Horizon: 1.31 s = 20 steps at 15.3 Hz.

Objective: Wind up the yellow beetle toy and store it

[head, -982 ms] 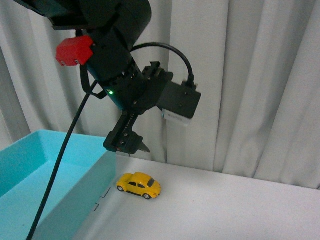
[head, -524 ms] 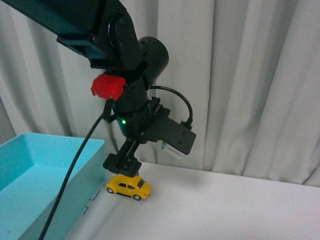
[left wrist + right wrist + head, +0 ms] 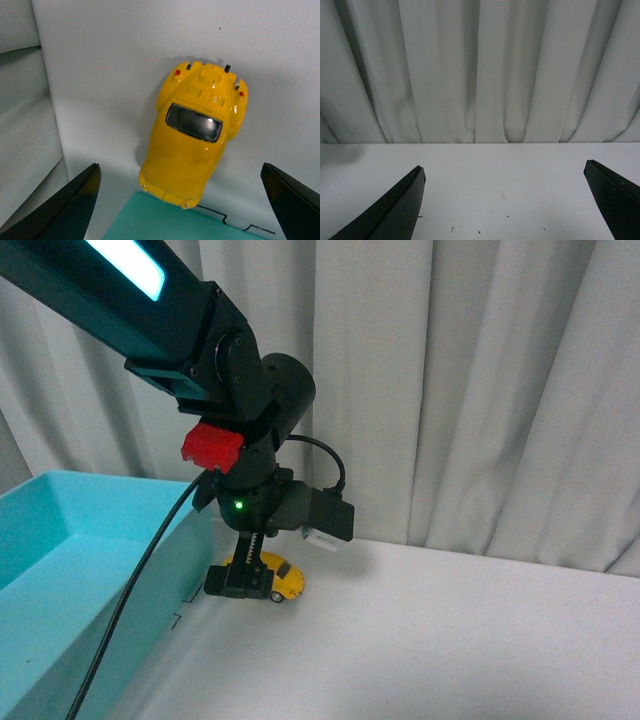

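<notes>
The yellow beetle toy [image 3: 278, 579] stands on the white table next to the teal bin [image 3: 60, 580]. My left gripper [image 3: 240, 585] hangs just over it, partly hiding it in the front view. In the left wrist view the toy [image 3: 197, 135] lies between and beyond my open black fingers [image 3: 70, 210], seen from above, its nose at the bin's corner [image 3: 165, 222]. My left gripper [image 3: 185, 210] is open and holds nothing. My right gripper [image 3: 505, 205] is open and empty over bare table; it does not show in the front view.
The teal bin fills the left of the front view. A white curtain [image 3: 470, 390] hangs behind the table [image 3: 450, 640]. A black cable [image 3: 140, 580] runs down from the left arm over the bin. Small black marks [image 3: 235, 225] lie on the table by the bin.
My left gripper has come down from above and behind the toy to just over it. The front view has shifted. The toy has stayed by the bin.
</notes>
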### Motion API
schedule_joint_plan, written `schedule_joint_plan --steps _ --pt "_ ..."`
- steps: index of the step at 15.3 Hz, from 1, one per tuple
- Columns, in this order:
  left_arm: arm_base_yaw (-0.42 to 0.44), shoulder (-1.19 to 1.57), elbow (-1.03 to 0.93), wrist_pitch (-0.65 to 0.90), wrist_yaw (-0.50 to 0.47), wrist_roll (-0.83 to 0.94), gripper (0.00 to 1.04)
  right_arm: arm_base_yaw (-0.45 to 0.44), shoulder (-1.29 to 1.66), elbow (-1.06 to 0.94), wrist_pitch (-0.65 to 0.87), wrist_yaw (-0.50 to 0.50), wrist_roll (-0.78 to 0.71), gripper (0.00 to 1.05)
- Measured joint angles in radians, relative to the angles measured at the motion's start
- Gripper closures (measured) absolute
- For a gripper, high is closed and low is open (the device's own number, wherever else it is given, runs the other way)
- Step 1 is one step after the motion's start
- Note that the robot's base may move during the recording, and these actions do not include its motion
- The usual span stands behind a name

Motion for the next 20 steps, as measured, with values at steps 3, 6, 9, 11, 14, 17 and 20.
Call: schedule_joint_plan --steps 3,6,9,11,14,17,20 --pt "0.000 0.033 0.000 0.014 0.022 0.002 0.07 0.000 0.000 0.000 0.000 0.000 0.000 0.07" --pt "0.007 0.058 0.000 0.036 0.027 0.007 0.10 0.000 0.000 0.000 0.000 0.000 0.000 0.07" --pt "0.007 0.061 0.001 0.036 0.034 0.019 0.46 0.000 0.000 0.000 0.000 0.000 0.000 0.07" --pt "0.004 0.061 0.009 0.031 0.034 0.029 0.62 0.000 0.000 0.000 0.000 0.000 0.000 0.07" --pt "-0.019 0.051 0.010 0.010 0.102 0.156 0.64 0.000 0.000 0.000 0.000 0.000 0.000 0.07" --pt "-0.072 -0.019 0.017 -0.037 0.255 0.391 0.64 0.000 0.000 0.000 0.000 0.000 0.000 0.07" --pt "-0.050 -0.192 0.050 0.009 0.472 0.338 0.64 0.000 0.000 0.000 0.000 0.000 0.000 0.07"
